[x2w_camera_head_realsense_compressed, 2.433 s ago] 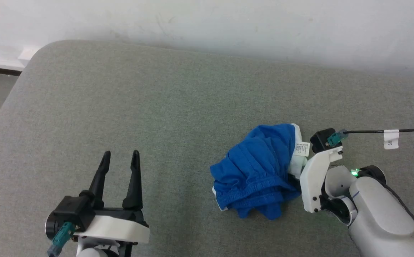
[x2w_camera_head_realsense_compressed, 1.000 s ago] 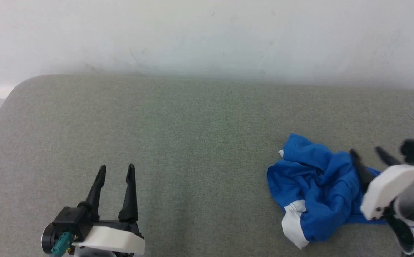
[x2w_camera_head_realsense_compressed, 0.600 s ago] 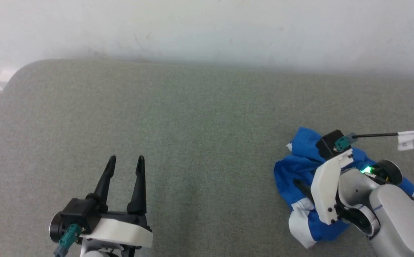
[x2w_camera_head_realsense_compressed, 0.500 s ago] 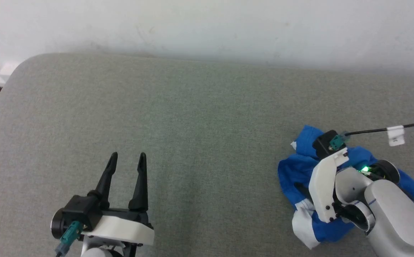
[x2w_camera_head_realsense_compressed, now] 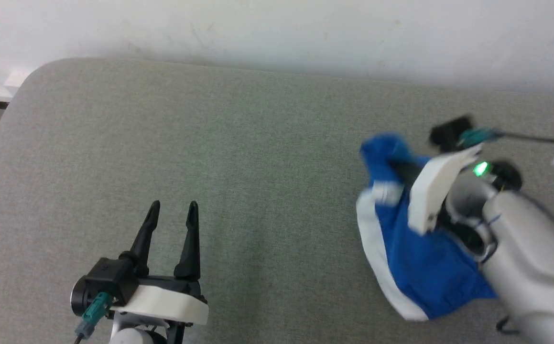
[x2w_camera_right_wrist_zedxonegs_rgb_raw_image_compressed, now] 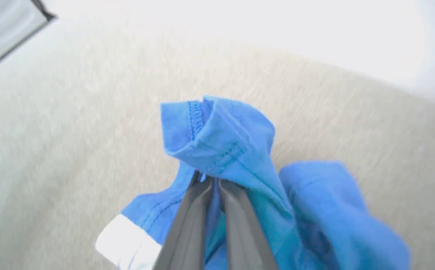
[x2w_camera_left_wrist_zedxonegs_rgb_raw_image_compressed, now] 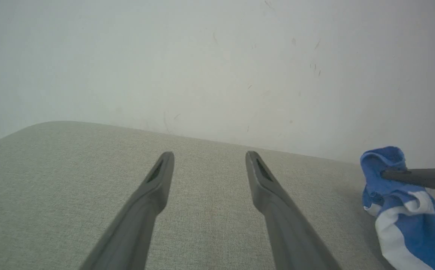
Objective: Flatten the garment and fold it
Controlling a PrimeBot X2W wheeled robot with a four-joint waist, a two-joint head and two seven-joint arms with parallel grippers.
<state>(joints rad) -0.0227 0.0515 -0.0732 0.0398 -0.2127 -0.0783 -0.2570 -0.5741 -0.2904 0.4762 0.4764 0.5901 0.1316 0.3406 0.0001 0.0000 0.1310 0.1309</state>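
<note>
**Shorts pinched up at the right, nowhere near flat**

The right claw [x2w_camera_right_wrist_zedxonegs_rgb_raw_image_compressed: 208, 180] is closed tight on a fold of the shorts [x2w_camera_head_realsense_compressed: 420, 258], its two fingers pressed together with blue cloth between them, just under a stitched edge. From where I stand, that pinched bunch is held up off the tabletop [x2w_camera_head_realsense_compressed: 238, 143]. The rest hangs and trails down towards the robot in a rumpled sheet, blue with white edging along its left side. I cannot tell how much of the lower part lies on the tabletop. All of this is at the far right, a little out from the wall [x2w_camera_head_realsense_compressed: 277, 28].

The left claw [x2w_camera_head_realsense_compressed: 171, 210] is wide open and holds nothing. It sits low at the near left, fingers pointing away from the robot, well apart from the shorts, with bare tabletop between them.

I'd say this is the flattening step, at its start: one hold taken, the cloth lifted to let it drop open, no fold begun. One pinch alone will likely leave it hanging in a twist. The next move seems to call for carrying the shorts towards the middle. There the left claw could reach a second edge, the waistband or the opposite hem, so the two can draw the cloth taut and lay it down smooth.
</note>
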